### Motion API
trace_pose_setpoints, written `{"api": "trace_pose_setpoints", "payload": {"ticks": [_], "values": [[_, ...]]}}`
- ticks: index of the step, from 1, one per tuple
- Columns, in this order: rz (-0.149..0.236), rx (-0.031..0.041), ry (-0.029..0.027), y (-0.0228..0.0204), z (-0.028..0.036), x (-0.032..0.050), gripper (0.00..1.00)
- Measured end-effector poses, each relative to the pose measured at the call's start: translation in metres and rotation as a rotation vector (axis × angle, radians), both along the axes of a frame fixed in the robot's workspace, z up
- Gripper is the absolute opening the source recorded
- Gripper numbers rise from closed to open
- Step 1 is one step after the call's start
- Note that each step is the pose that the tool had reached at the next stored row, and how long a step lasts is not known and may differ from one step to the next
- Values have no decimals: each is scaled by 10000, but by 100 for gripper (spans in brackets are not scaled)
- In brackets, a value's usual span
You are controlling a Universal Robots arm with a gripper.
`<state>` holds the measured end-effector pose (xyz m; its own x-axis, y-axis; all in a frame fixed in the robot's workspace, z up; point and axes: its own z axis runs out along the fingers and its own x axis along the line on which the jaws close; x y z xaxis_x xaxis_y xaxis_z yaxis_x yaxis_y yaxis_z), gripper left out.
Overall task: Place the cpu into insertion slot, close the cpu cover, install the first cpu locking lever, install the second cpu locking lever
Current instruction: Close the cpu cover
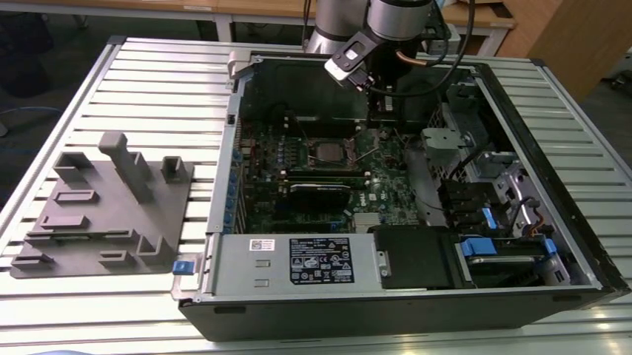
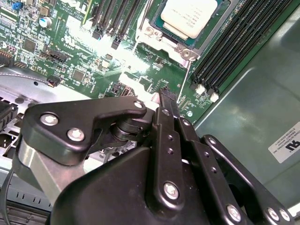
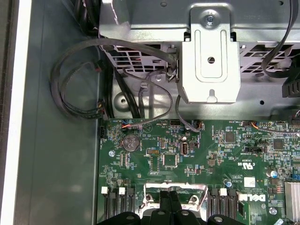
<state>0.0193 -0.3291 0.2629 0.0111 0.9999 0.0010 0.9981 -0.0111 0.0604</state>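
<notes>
Gripper: black fingers clenched together, nothing between them, above the green motherboard. Beyond: cpu, silver top up, seated in the insertion slot; thin metal lever just beside its corner. Farthest: long black memory slots.

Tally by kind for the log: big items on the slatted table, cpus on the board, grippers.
open computer case: 1
grey fixture block: 1
cpu: 1
gripper: 1
Total: 4
</notes>
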Motion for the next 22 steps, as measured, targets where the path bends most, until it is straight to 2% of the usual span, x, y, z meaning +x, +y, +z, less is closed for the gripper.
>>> {"api": "trace_pose_setpoints", "payload": {"ticks": [6,10,16,22], "values": [[2,-1,0,-1,-2,13,11],[1,-12,1,3,-10,55,11],[1,-55,5,17,-25,147,11],[1,-137,7,35,-34,242,11]]}}
